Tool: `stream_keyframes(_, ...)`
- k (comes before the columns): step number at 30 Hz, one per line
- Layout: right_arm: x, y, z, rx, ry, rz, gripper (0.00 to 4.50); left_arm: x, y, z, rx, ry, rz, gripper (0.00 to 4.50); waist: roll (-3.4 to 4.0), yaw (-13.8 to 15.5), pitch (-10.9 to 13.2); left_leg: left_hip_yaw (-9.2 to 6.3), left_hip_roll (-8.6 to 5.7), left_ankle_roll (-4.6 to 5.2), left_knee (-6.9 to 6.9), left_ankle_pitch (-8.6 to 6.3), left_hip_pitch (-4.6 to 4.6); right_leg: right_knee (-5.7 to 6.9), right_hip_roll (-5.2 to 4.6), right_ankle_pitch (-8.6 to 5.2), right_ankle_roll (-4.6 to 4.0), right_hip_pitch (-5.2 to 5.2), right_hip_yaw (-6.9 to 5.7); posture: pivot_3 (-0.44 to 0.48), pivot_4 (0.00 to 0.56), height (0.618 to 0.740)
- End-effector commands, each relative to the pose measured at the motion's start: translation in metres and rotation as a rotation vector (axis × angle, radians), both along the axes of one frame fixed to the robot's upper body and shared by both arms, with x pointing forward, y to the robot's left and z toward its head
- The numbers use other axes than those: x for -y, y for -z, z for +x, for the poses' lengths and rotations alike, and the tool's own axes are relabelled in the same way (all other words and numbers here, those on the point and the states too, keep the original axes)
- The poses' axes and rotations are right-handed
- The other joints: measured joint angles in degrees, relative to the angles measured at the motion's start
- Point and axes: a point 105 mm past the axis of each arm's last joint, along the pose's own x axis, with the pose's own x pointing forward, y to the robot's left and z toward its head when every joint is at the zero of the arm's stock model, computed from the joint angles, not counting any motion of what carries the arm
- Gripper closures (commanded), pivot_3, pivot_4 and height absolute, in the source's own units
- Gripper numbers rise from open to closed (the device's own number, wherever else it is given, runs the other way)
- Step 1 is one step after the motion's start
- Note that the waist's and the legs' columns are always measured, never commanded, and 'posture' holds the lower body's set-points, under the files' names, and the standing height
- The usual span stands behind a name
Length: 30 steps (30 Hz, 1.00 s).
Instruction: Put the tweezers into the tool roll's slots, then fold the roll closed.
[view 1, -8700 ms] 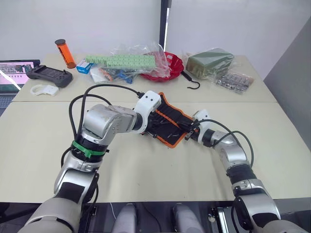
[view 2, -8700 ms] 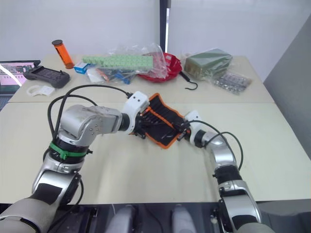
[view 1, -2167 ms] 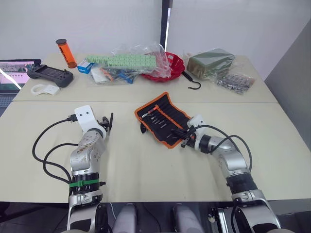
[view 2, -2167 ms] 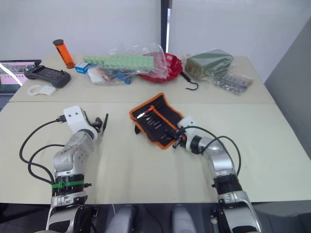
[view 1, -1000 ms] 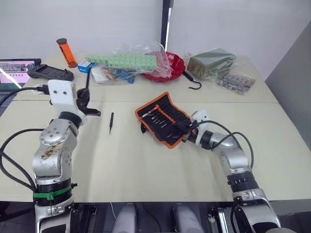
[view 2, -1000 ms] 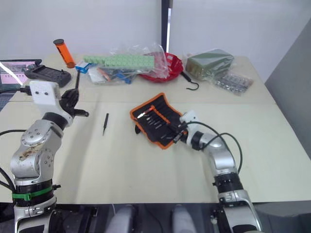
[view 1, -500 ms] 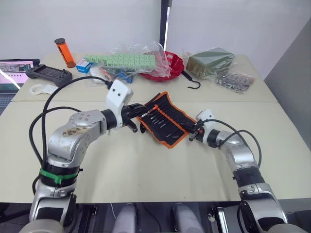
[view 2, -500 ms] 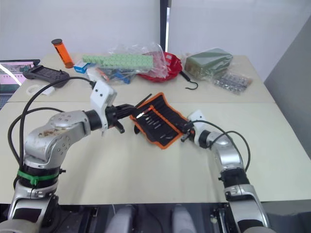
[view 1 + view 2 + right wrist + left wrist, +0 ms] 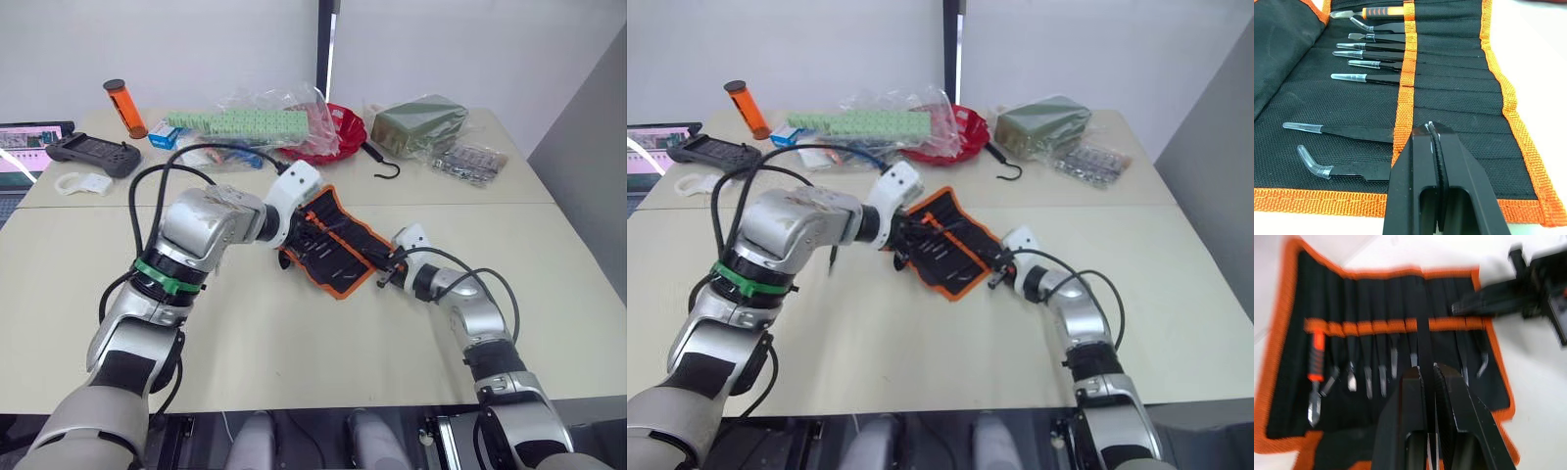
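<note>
Clutter: red bowl [image 9: 333, 132], hook [image 9: 383, 164] behind tool roll [image 9: 333, 243].

Left arm bent inward, its pincer [image 9: 1426, 377] nearly closed on a tweezer [image 9: 1423, 352]. Right arm extended forward, its pincer [image 9: 1432, 129] closed.

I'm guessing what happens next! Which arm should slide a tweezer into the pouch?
Probably left: the left end effector pinches a tweezer above the slots of the tool roll. The right end effector sits shut at the roll's right end.
</note>
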Motion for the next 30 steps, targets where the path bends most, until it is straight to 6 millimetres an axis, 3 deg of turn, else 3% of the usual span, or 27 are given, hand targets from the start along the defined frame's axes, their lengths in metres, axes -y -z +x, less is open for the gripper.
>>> stream_keyframes(1, -0.001, 0.005, -0.004, -0.007, 0.001, -0.002, 4.50, 0.005, -0.003, -0.001, 0.032, 0.028, 0.019, 4.47, 0.00, 0.01, 0.00, 0.00, 0.00, 0.00, 0.00, 0.00, 0.00, 0.00, 0.00, 0.00, 0.00, 0.00, 0.00, 0.000, 0.150, 0.740)
stream_keyframes(12, -0.002, 0.007, -0.005, -0.009, 0.017, 0.012, 4.50, 0.005, 0.023, -0.002, -0.027, -0.053, 0.020, 4.47, 0.00, 0.19, 0.00, 0.00, 0.00, 0.00, 0.08, 0.00, 0.01, 0.09, 0.00, 0.00, 0.00, 0.00, 0.01, 0.000, 0.150, 0.740)
stream_keyframes(22, -0.001, 0.006, -0.002, -0.008, 0.018, 0.010, 4.50, -0.003, 0.027, -0.005, -0.026, -0.079, 0.041, 4.47, 0.00, 0.15, 0.00, 0.00, 0.00, 0.00, 0.07, 0.00, 0.04, 0.13, -0.01, 0.00, 0.00, 0.00, 0.02, 0.000, 0.150, 0.740)
stream_keyframes(30, -0.004, 0.007, -0.003, -0.014, 0.010, 0.009, 4.50, 0.015, 0.035, -0.003, 0.028, -0.057, 0.079, 4.47, 0.00, 0.30, 0.00, 0.00, 0.00, 0.00, 0.13, 0.00, 0.03, 0.14, 0.00, 0.00, 0.00, 0.01, 0.02, 0.000, 0.150, 0.740)
